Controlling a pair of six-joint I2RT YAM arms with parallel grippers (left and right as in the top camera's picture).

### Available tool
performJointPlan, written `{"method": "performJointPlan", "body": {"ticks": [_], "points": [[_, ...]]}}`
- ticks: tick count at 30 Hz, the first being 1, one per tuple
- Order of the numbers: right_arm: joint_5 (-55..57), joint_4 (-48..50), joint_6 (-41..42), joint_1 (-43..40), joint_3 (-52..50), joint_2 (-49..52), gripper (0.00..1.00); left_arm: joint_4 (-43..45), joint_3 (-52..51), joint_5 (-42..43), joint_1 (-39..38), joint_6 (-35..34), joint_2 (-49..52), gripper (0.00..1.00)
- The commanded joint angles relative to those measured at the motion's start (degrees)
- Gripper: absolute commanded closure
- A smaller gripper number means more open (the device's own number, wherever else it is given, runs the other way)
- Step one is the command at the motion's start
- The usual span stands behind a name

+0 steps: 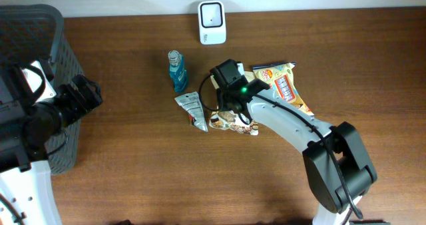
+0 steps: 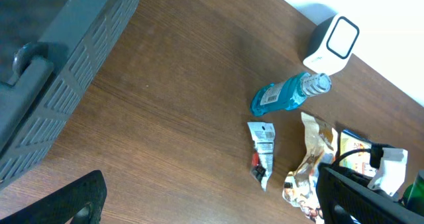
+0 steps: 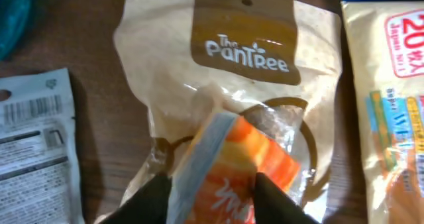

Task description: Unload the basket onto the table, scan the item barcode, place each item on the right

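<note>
My right gripper (image 3: pixel 212 184) is closing on an orange packet (image 3: pixel 232 158), with a finger on each side of it. The packet sits on a beige "The Pantree" snack bag (image 3: pixel 238 45) lying on the table. In the overhead view the right gripper (image 1: pixel 231 110) is over that bag in the middle of the table. The white scanner (image 1: pixel 212 22) stands at the back edge. My left gripper (image 2: pixel 212 211) hangs open over bare wood near the basket, holding nothing.
A blue bottle (image 1: pixel 177 70) lies left of the bag, with a flat grey pouch (image 1: pixel 192 110) showing a barcode below it. A yellow wipes pack (image 1: pixel 286 85) lies to the right. A dark plastic basket (image 1: pixel 40 25) fills the left edge.
</note>
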Motion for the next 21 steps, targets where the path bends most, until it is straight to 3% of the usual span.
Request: {"method": "performJointPlan", "body": {"ticks": [1, 2, 3, 11, 12, 13, 14, 17, 18, 21], "points": [[1.6, -3.3, 0.1, 0.2, 3.6, -0.5, 0.87, -0.1, -0.1, 0.5, 0.3, -0.6, 0.0, 0.01], [1.6, -4.9, 0.1, 0.2, 4.8, -0.5, 0.95, -0.1, -0.1, 0.5, 0.3, -0.6, 0.0, 0.01], [1.6, -6.9, 0.1, 0.2, 6.6, -0.6, 0.96, -0.1, -0.1, 0.5, 0.3, -0.6, 0.0, 0.01], [-1.6, -22.3, 0.3, -2.4, 18.7, -0.6, 0.96, -0.1, -0.1, 0.5, 0.3, -0.6, 0.0, 0.01], [-3.3, -22.9, 0.3, -3.0, 18.7, -0.6, 0.92, -0.1, -0.1, 0.5, 0.3, -0.6, 0.0, 0.01], [-5.3, -23.4, 0.3, -3.4, 18.6, -0.6, 0.8, -0.1, -0.1, 0.5, 0.3, -0.6, 0.0, 0.01], [-7.4, -23.4, -0.4, -3.6, 18.1, -0.1, 0.57, -0.1, -0.1, 0.5, 0.3, -0.6, 0.0, 0.01], [-9.1, -22.9, -5.1, -2.5, 16.3, 1.0, 0.26, -0.1, -0.1, 0.5, 0.3, -0.6, 0.0, 0.01], [-9.1, -22.6, -5.8, -1.8, 15.8, 1.5, 0.23, -0.1, -0.1, 0.5, 0.3, -0.6, 0.0, 0.01], [-6.0, -21.4, -5.7, 0.7, 15.1, 4.9, 0.26, -0.1, -0.1, 0.5, 0.3, -0.6, 0.0, 0.01]]}}
